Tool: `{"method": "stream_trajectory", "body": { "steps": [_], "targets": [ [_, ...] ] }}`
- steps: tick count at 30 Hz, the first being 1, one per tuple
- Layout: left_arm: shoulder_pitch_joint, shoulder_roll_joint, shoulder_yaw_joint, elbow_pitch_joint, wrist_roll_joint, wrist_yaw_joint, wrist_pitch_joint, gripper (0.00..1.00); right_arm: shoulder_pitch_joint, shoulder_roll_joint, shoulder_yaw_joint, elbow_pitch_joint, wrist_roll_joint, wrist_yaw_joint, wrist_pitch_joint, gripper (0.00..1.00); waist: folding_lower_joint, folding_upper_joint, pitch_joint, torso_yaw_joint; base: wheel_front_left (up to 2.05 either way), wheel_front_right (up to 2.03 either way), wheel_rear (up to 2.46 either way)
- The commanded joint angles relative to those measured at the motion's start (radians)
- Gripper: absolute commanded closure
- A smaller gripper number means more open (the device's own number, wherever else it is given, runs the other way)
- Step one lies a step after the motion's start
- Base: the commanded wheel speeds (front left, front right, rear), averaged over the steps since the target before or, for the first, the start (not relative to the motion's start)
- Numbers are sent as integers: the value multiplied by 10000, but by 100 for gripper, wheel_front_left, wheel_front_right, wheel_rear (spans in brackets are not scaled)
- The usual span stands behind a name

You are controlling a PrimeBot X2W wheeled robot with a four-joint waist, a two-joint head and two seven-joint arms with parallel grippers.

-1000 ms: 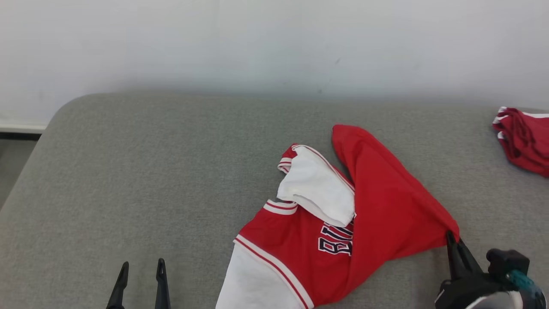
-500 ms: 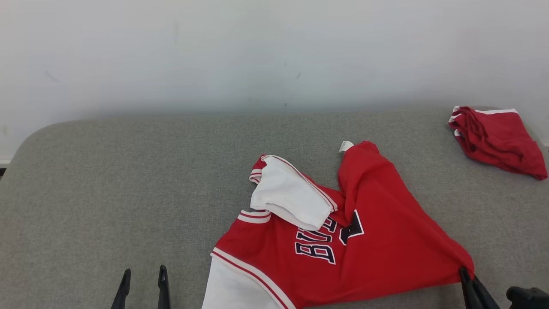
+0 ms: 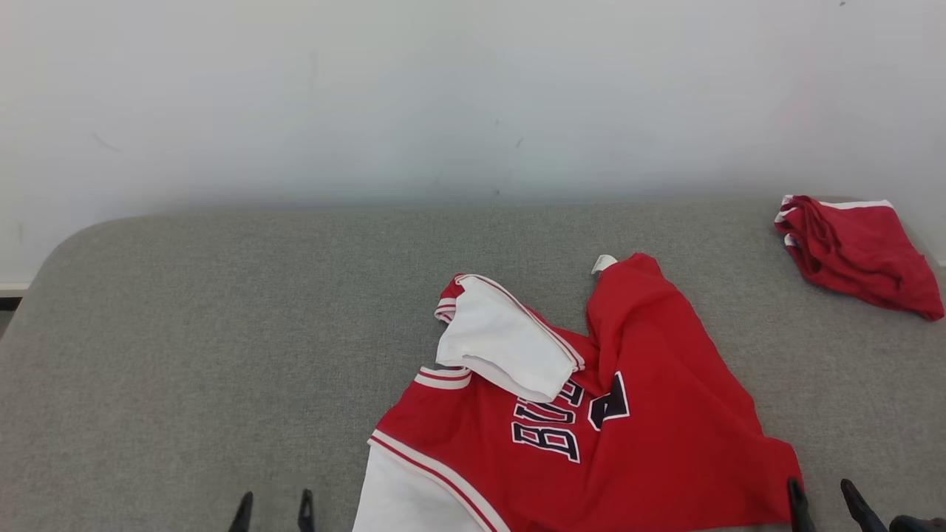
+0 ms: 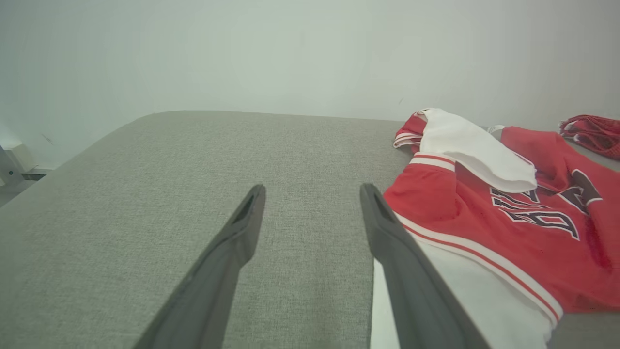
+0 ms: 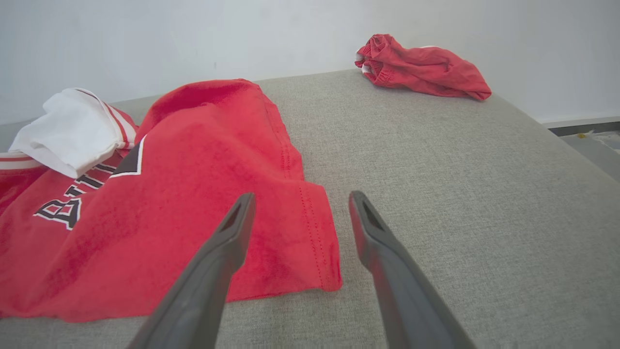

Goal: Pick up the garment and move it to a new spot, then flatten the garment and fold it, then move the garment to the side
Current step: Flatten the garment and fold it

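- Head view: the red-and-white jersey (image 3: 650, 443) lies rumpled on the grey cushioned surface (image 3: 222, 332), right of centre and close to the near edge. Its dark lettering faces up, and one white sleeve (image 3: 510, 347) is folded over the chest.
- The left gripper (image 3: 272, 511) has its fingers spread apart with nothing between them. It is over bare cushion, just left of the jersey's lower white panel.
- The right gripper (image 3: 824, 502) has its fingers spread apart and grips nothing. The jersey's red hem corner lies beside the finger nearer the garment.
- The red shorts (image 3: 857, 251) sit bunched at the far right corner, well apart from the jersey.
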Motion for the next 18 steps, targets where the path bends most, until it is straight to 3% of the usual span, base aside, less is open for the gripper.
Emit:
{"method": "stream_trajectory", "body": {
  "steps": [1, 7, 18],
  "targets": [
    [203, -10, -220, 174, 232, -177, -29, 0, 129, 1, -53, 104, -119, -27, -54, 0, 1, 0, -9, -12, 0, 0, 0],
    [155, 0, -701, 1026, 256, -482, -29, 0, -48, -108, -24, 730, -205, -27, -225, 0, 1, 0, 43, -97, 0, 0, 0],
    [-347, -3, -1069, 2753, 114, -580, -29, 0, -662, -124, 309, 2317, -272, -27, -744, 0, 1, 0, 215, -233, 0, 0, 0]
  ]
}}
